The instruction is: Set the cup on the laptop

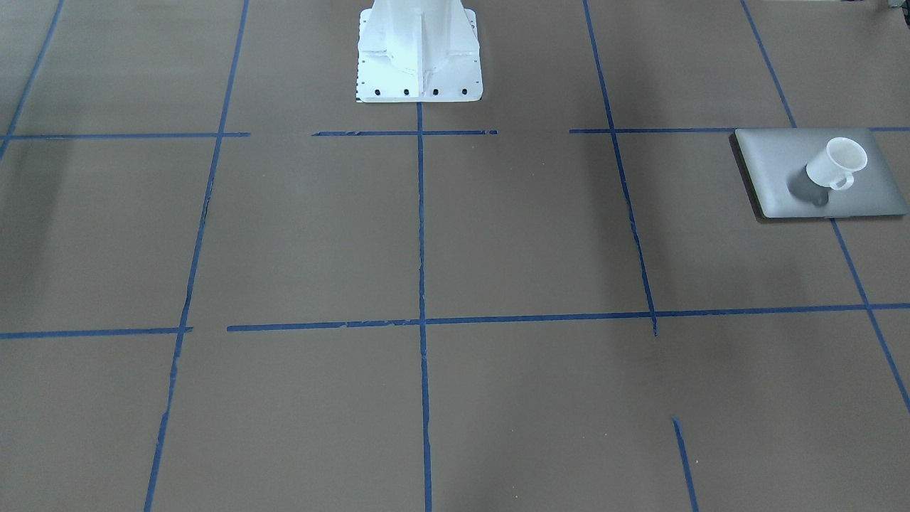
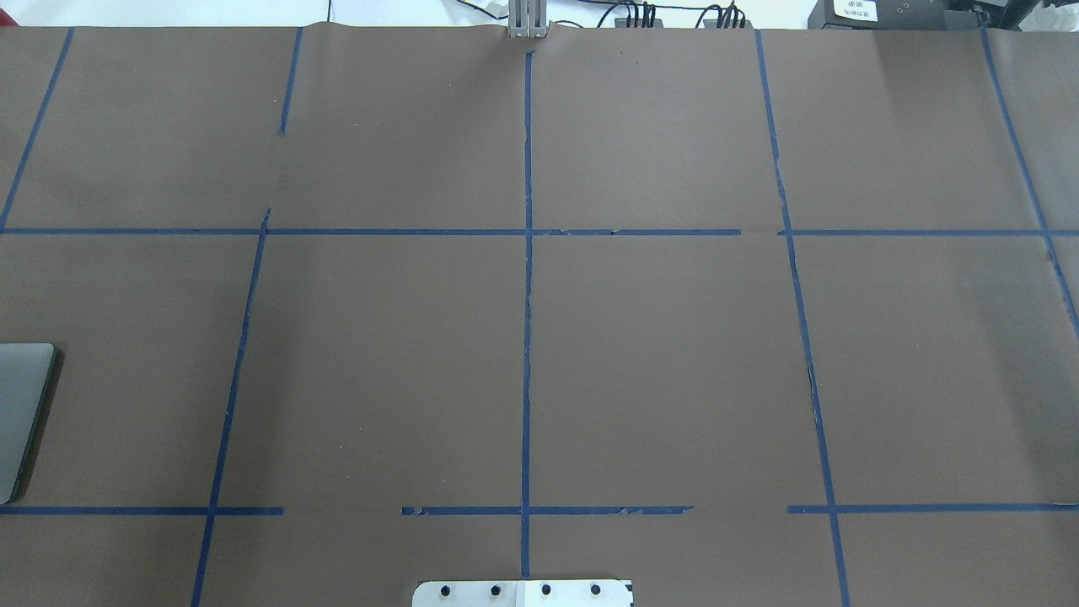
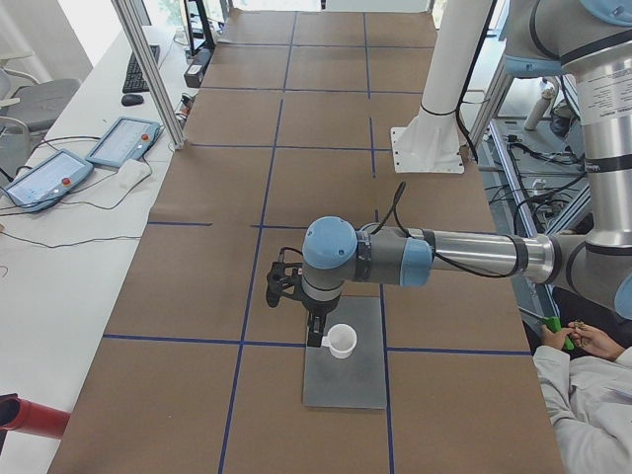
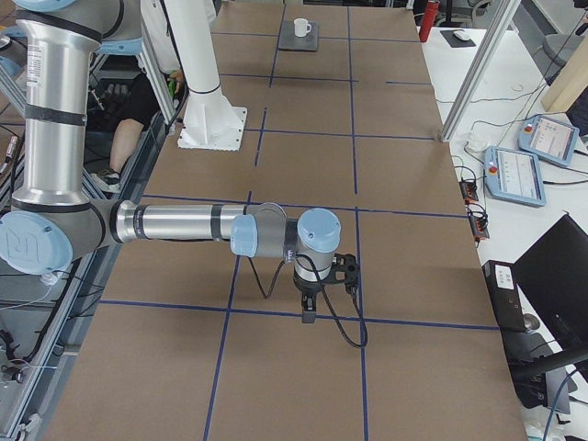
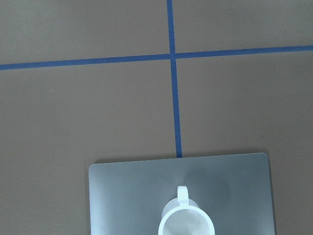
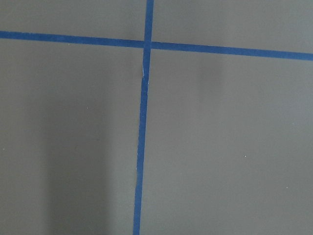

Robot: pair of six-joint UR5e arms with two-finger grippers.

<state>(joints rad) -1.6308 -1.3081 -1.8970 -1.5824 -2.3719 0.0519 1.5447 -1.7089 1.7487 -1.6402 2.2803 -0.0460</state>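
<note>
Whether the left gripper (image 3: 314, 330) has its fingers spread or closed cannot be told; it hangs well above the cup (image 1: 837, 163), which stands on the laptop (image 1: 768, 153) at the table's left edge. The placing looks done, so any retreat should go straight up, clear of rim and handle.

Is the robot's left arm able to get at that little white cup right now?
Probably yes. The left tool hangs well above the cup, which stands alone on the laptop with nothing between them.
</note>
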